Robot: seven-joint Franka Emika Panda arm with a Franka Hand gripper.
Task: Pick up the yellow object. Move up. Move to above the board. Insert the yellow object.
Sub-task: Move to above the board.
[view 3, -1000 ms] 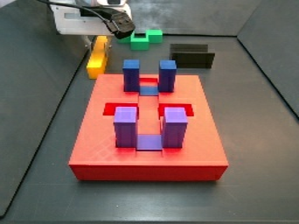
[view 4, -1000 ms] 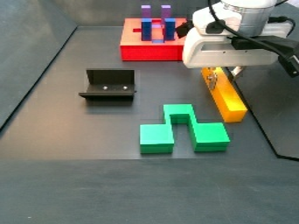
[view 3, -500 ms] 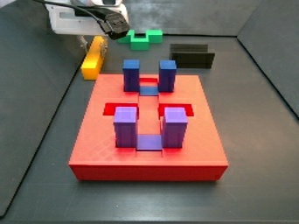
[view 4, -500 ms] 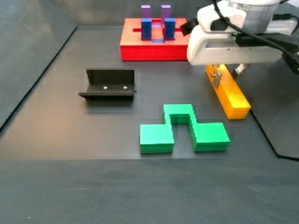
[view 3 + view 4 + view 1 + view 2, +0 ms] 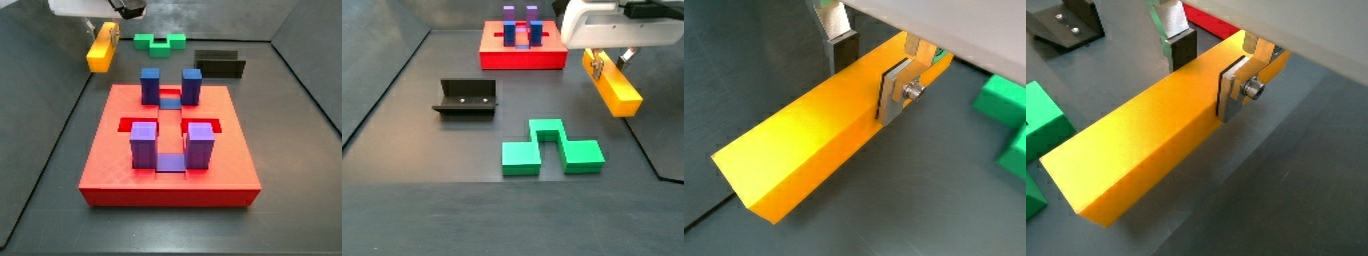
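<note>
Yellow object (image 5: 811,140): long plain bar, yellow-orange, rectangular in section, smooth faces, square-cut ends. In both wrist views it lies lengthwise between the fingers (image 5: 1229,88), flat silver plates closed against its two long sides near one end. In both side views it hangs clear of the floor (image 5: 422,175) under the gripper (image 5: 609,58), roughly level, its shadow below it.

Gripper (image 5: 869,62): clamped on the yellow object; white housing at the upper edge of a side view (image 5: 94,8), back left of the board.

Floor: dark grey, matte, flat, with low dark walls rising at its edges in both side views.

Green notched block (image 5: 552,146): bright green, stepped outline, flat on the floor, near the yellow object but apart from it; visible beyond the bar in a side view (image 5: 160,42).

Fixture (image 5: 466,98): dark L-shaped bracket on a base plate, standing on the floor, well apart from the gripper.

Board (image 5: 120,160): large flat red square slab with recessed slots, four upright blue-purple posts (image 5: 143,143); well apart from the bar, with open floor between.
</note>
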